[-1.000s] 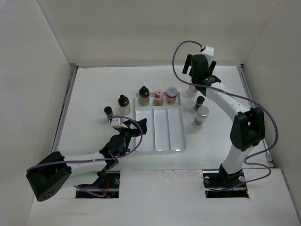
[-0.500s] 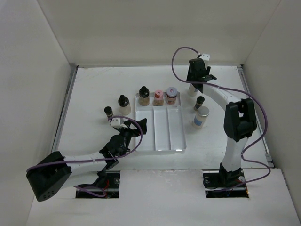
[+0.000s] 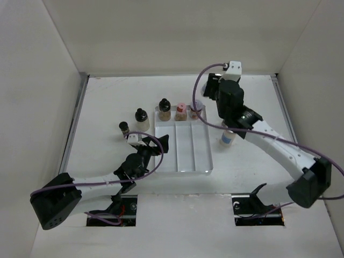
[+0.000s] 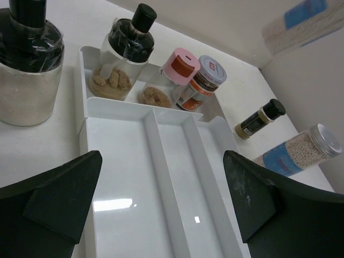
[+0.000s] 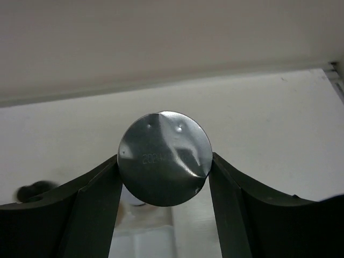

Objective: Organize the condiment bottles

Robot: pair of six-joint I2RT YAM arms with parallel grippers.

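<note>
Held bottle (image 5: 165, 158) seen end-on and, blurred, from the side, pale cylinder (image 3: 227, 140) half hidden beneath right arm (image 3: 269, 141), black-capped jar (image 4: 27, 80) cropped.

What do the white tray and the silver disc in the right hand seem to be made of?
Tray: apparently glossy white plastic; light glints off its smooth, moulded floor. Disc: probably thin metal, perhaps tin or foil; it is silvery, reflective, dented and creased, with stamped digits.

Left arm (image 3: 97, 180): low, extended forward and to the right. Left gripper (image 3: 153, 144): jaws spread wide. Right arm (image 3: 279, 148): reaching forward and left, elbow low. Right gripper (image 5: 165, 164): fingers clamped on a bottle (image 5: 161, 145).
</note>
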